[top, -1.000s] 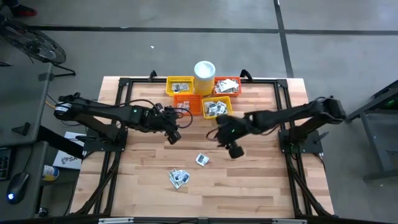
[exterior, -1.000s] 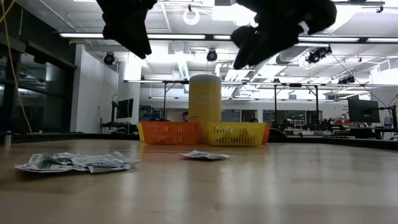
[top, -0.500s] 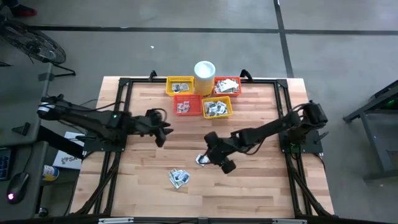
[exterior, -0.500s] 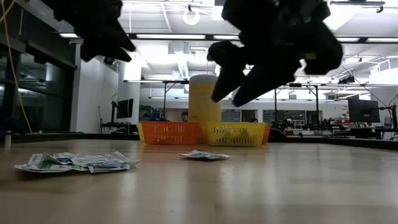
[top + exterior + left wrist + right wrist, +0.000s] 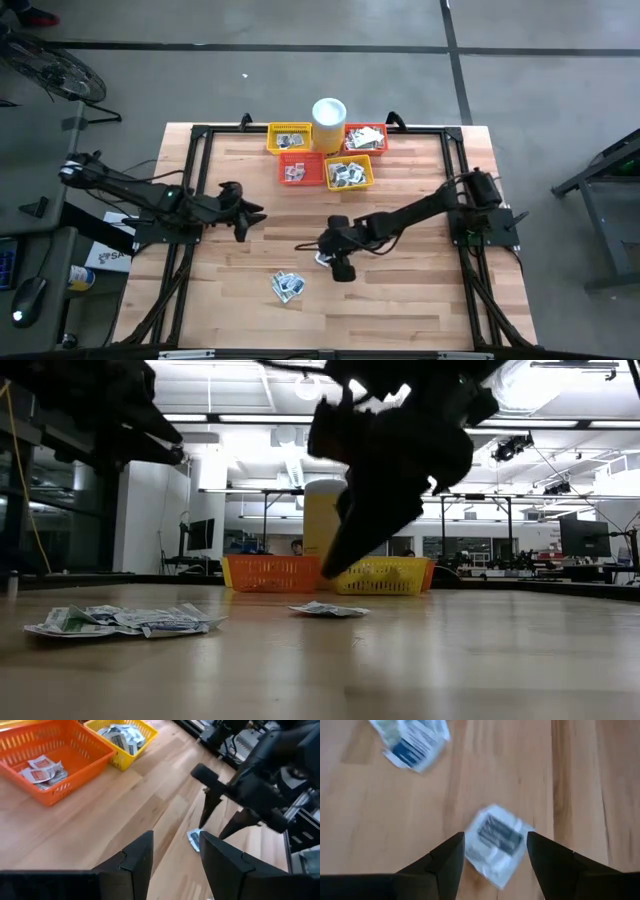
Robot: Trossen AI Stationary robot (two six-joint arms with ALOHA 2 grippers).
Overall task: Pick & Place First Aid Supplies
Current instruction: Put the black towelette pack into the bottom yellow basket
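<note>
Right gripper [image 5: 495, 857] hangs jaws spread over a lone white printed sachet [image 5: 496, 842] on the wooden desk [image 5: 420, 290], a flat packet that could slide away as they pinch, while the left gripper [image 5: 175, 857] waits released

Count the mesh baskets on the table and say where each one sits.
4, clustered at the table's far edge: yellow basket left of the white cup, red-orange basket right of it, orange basket and yellow basket in front.

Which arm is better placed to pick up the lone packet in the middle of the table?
The right. Its right gripper hangs open directly over the lone packet, fingers straddling it. The left gripper, also open, sits off toward the table's left side.
</note>
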